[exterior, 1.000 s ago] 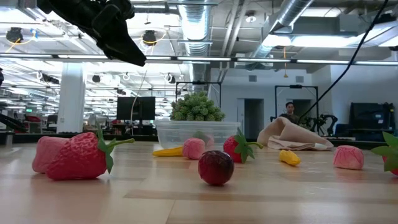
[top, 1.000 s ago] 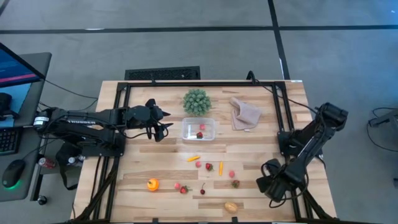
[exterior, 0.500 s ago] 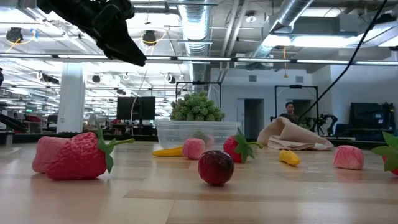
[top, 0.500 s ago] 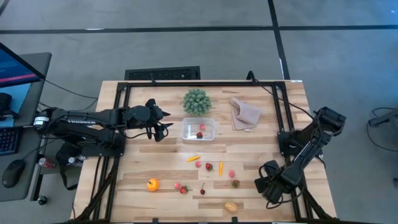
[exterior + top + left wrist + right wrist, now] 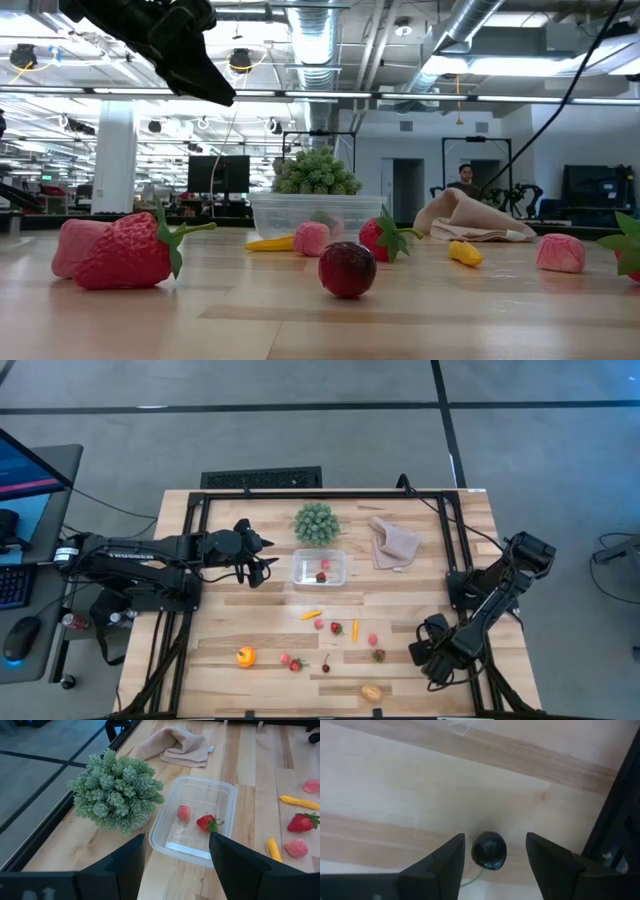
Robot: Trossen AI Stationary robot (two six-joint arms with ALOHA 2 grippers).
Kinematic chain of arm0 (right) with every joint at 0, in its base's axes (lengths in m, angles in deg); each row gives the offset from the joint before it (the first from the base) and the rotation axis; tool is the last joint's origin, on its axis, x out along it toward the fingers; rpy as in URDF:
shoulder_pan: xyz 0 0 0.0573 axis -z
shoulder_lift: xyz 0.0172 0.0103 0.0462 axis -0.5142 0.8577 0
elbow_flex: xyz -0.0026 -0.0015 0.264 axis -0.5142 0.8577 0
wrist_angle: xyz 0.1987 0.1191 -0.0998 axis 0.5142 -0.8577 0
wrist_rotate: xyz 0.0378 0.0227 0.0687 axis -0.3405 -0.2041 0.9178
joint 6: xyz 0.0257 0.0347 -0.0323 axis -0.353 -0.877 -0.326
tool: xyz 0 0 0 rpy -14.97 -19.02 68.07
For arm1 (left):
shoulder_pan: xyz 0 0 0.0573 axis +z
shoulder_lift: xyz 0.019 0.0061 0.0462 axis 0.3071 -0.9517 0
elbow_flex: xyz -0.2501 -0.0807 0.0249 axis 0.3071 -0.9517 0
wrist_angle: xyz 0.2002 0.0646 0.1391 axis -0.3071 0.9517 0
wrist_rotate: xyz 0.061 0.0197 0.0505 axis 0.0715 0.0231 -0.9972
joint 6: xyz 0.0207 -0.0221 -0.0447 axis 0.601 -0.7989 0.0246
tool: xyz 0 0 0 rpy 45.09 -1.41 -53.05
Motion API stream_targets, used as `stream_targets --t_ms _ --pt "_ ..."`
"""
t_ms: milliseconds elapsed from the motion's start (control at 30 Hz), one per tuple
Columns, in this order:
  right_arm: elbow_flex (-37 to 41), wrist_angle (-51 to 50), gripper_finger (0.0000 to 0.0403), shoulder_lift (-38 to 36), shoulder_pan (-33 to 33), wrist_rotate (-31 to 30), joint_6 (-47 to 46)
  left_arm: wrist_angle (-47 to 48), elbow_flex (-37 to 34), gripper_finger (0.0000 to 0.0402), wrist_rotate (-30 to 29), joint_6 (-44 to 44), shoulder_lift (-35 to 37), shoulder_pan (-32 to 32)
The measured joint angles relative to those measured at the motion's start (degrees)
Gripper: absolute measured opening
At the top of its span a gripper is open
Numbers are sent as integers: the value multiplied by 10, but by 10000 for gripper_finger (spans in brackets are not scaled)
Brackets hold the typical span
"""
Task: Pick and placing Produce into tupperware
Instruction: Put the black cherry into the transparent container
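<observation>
My right jaws point(image 5: 492, 862) stand open astride a small dark round berry point(image 5: 489, 851) near the worktop's right edge; next, closing on it.

My left jaws point(image 5: 175, 865) wait open and empty near the clear plastic rectangular tupperware point(image 5: 165, 827).

both grippers point(image 5: 175, 857) point(image 5: 495, 857) with fingers parted

The floor point(image 5: 300, 430) is grey and smooth, with dark lines across it. A desk at the side holds a screen point(image 5: 25, 465), a keyboard point(image 5: 12, 585) and a mouse point(image 5: 18, 640). Behind the table, long lights point(image 5: 480, 98) and silver pipes point(image 5: 320, 40) hang from the ceiling. A person point(image 5: 462, 180) stands far back.
</observation>
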Motion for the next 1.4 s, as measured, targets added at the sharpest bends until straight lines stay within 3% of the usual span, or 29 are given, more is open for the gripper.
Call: stream_targets --t_ms 533,1400 --pt "1 2 172 0 0 0 5 -2 0 209 0 -4 0 0" --pt "1 24 166 0 6 30 0 -1 0 209 0 -3 0 0"
